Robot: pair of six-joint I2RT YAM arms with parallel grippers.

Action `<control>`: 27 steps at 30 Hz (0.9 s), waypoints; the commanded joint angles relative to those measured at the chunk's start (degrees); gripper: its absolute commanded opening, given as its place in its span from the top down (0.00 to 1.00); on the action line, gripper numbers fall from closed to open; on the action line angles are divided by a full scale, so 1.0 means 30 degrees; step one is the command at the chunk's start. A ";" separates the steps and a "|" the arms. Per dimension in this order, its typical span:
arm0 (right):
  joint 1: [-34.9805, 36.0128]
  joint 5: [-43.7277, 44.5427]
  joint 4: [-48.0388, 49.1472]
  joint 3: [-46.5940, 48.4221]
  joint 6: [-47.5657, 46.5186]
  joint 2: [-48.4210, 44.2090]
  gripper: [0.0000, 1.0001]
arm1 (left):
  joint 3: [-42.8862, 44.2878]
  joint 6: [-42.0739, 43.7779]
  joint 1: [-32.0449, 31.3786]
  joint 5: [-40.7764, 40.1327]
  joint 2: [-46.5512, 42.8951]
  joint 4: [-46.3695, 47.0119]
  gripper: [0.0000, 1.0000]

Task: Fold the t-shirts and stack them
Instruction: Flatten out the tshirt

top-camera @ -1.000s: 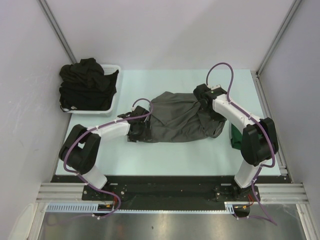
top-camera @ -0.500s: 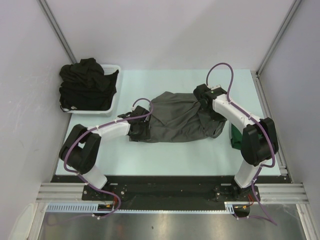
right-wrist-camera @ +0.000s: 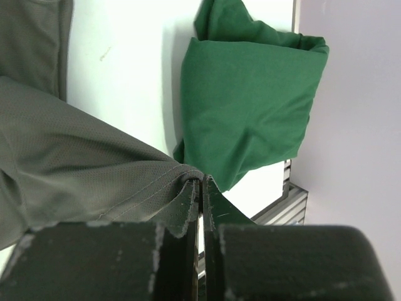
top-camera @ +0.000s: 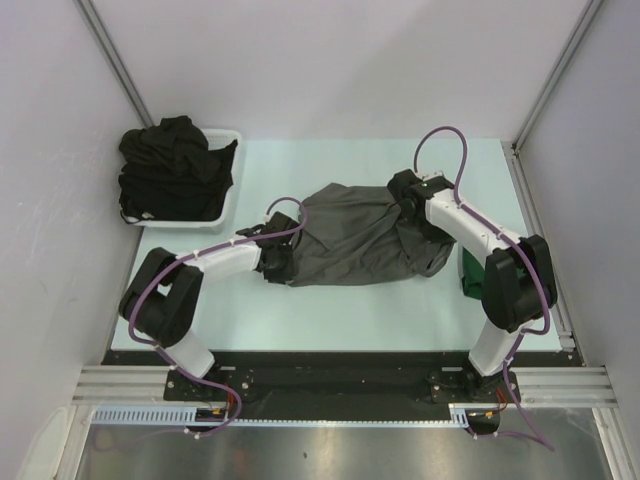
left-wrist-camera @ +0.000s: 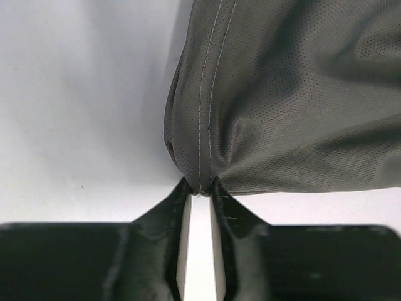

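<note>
A charcoal grey t-shirt lies crumpled across the middle of the table. At the shirt's left edge my left gripper pinches a stitched hem between its fingertips. At the far right corner of the shirt my right gripper is shut on another hemmed edge. A folded dark green t-shirt sits by the table's right edge, mostly hidden behind the right arm in the top view. Black t-shirts are heaped in the basket.
The white plastic basket stands at the table's far left corner. Enclosure walls rise close on both sides. A metal rail runs along the right table edge beside the green shirt.
My left gripper has gone from open to shut on the grey shirt's left hem. The right arm has not moved.
</note>
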 commanded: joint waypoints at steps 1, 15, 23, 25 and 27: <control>-0.0317 0.0997 -0.0246 -0.0233 0.0782 0.0259 1.00 | 0.0198 0.0252 -0.0096 0.0252 0.0206 -0.0367 0.85; -0.0406 0.0382 -0.0803 0.0000 0.1545 0.3073 0.71 | 0.0668 0.0780 -0.0096 0.0046 -0.0145 -0.1130 0.95; -0.0494 0.0706 -0.1067 0.0761 0.1487 0.2195 0.40 | 0.0726 0.0809 -0.0096 -0.0071 -0.0409 -0.1364 0.99; -0.0523 0.0297 -0.1096 0.0821 0.1486 0.2019 0.40 | 0.0785 0.0809 -0.0096 -0.0100 -0.0380 -0.1423 1.00; -0.0552 0.0178 -0.1038 0.0646 0.1515 0.2018 0.39 | 0.0844 0.0867 -0.0096 -0.0158 -0.0351 -0.1510 1.00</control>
